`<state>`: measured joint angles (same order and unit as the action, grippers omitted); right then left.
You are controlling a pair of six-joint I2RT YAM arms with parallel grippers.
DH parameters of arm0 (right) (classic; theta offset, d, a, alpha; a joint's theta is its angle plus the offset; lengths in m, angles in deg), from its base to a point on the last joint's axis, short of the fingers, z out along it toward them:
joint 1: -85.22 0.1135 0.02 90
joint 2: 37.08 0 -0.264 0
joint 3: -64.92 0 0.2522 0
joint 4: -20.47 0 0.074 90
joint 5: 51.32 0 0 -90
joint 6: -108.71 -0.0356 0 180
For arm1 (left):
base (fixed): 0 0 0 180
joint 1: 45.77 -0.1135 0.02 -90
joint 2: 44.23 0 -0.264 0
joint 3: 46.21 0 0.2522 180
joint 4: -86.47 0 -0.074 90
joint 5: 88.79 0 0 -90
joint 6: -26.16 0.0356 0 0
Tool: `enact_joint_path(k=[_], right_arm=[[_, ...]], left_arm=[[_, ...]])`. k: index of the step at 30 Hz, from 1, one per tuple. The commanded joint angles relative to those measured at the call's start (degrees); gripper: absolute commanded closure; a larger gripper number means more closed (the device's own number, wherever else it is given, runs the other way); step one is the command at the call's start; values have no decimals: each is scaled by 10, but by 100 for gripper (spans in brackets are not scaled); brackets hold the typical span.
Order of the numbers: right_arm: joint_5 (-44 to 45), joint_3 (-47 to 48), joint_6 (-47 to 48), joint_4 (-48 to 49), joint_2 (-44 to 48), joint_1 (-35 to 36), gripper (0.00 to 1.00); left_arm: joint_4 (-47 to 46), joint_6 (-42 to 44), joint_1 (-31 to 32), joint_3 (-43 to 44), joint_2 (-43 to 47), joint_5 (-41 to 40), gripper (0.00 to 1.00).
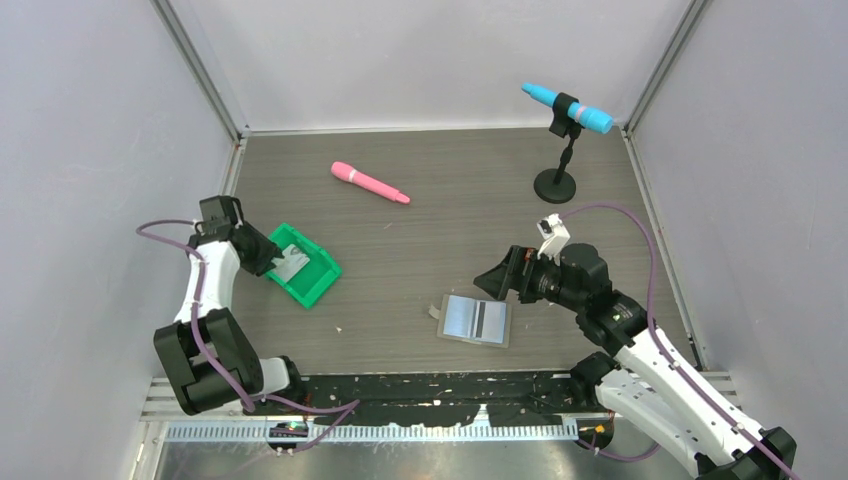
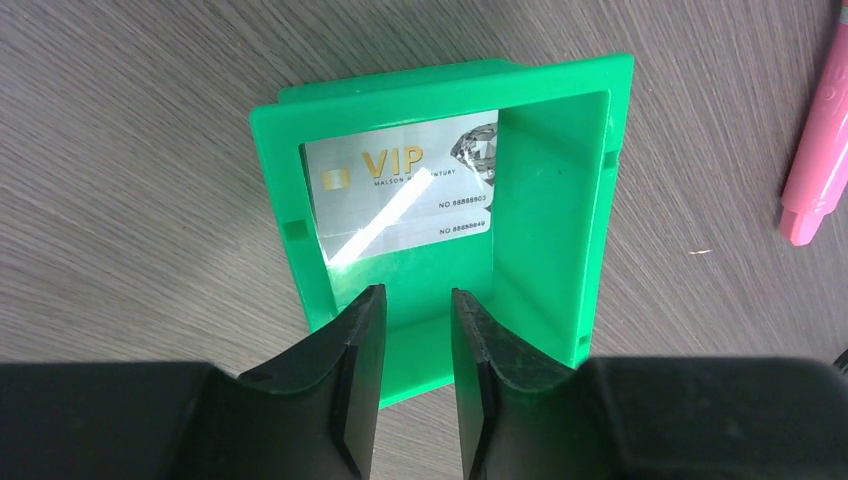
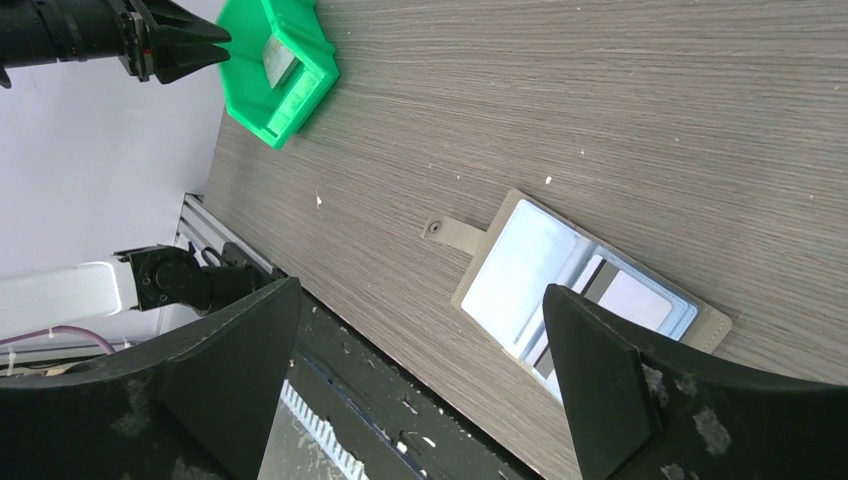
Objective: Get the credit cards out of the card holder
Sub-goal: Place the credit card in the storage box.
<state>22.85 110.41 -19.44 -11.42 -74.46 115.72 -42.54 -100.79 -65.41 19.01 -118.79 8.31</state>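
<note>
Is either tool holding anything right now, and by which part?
Nothing. The left tool stands parted and empty over the green tray, where a card lies; the right tool hangs open near the card holder.

Colours below me
Silver card [image 2: 400, 200], gold lettering, in green tray [image 2: 555, 220]; grey holder [image 3: 590, 300], pale-blue pockets; worktop [image 1: 450, 230] streaked grey-brown.

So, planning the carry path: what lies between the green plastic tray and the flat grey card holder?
Only bare wood-grain tabletop, from tray to card holder; the top view shows it.
</note>
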Motion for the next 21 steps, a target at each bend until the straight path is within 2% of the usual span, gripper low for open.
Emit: enact_joint_path(k=[1, 7, 12, 16, 21], right_arm=[[13, 32, 11, -10, -2, -3, 1], [38, 42, -13, -48, -31, -3, 0], [12, 39, -28, -53, -71, -3, 4], [-2, 28, -36, -43, -88, -3, 12], [-18, 5, -47, -30, -113, -2, 32]], left_arm=[[11, 11, -4, 33, 9, -12, 67], [16, 26, -1, 33, 46, 18, 62], [21, 47, 16, 20, 105, 81, 61], [30, 61, 52, -2, 153, 122, 61], [29, 55, 141, -32, 205, 147, 61]])
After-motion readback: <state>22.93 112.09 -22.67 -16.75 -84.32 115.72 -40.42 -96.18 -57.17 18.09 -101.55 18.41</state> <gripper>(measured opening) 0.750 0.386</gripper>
